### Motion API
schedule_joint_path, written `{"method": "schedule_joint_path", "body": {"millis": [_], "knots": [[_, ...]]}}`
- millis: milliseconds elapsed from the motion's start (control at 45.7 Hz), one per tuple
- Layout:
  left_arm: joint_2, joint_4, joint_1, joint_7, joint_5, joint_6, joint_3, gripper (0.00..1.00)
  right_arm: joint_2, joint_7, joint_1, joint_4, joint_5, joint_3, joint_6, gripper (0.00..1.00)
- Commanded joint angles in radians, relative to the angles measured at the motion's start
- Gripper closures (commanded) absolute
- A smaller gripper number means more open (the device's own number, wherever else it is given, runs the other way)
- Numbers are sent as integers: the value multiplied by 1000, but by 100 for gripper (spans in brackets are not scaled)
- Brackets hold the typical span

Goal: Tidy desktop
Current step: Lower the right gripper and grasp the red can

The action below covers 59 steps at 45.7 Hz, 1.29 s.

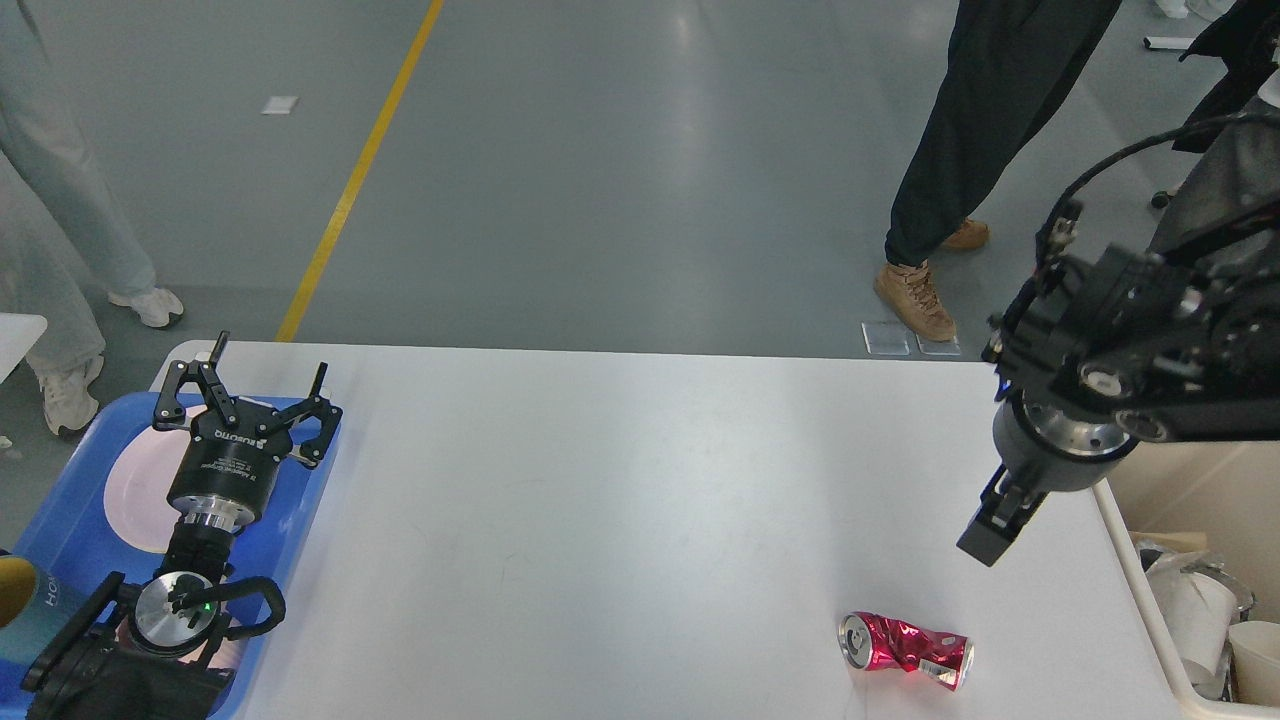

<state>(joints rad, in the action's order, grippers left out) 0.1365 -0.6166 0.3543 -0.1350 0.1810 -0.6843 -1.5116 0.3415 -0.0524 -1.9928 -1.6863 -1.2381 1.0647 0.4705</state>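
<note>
We aim our right gripper (pixel 992 530), jaws unreadable, at the can (pixel 905 650) on the desktop (pixel 600 500); next, descend and grasp.

L tool (pixel 250 385) fingers spread, level; R tool (pixel 990 530) pointing down, state unclear.

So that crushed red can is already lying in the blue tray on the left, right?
Not quite. The head view shows the crushed red can lying on the white desktop, near its right end. The blue tray on the left holds a plate.

White desktop (pixel 620 500); shiny red crushed can (pixel 905 650); blue tray (pixel 290 500); cream bin (pixel 1180 480).
</note>
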Motion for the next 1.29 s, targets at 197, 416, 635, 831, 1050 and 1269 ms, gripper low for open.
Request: {"method": "schedule_joint_path", "body": {"millis": [197, 416, 635, 831, 1050, 1269], "knots": [[0, 0, 0, 0, 0, 0, 1, 4, -105, 29, 290, 74, -129, -15, -179, 4], [0, 0, 0, 0, 0, -1, 1, 4, -124, 121, 465, 195, -95, -20, -231, 4], [-2, 0, 0, 0, 0, 0, 1, 4, -185, 128, 577, 306, -21, -17, -283, 4], [-2, 0, 0, 0, 0, 0, 1, 4, -191, 129, 601, 315, -20, -18, -294, 4], [-1, 0, 0, 0, 0, 0, 1, 4, -196, 129, 652, 385, -14, -20, -299, 7], [-2, 0, 0, 0, 0, 0, -1, 4, -219, 129, 680, 448, 17, -18, -299, 27]]}}
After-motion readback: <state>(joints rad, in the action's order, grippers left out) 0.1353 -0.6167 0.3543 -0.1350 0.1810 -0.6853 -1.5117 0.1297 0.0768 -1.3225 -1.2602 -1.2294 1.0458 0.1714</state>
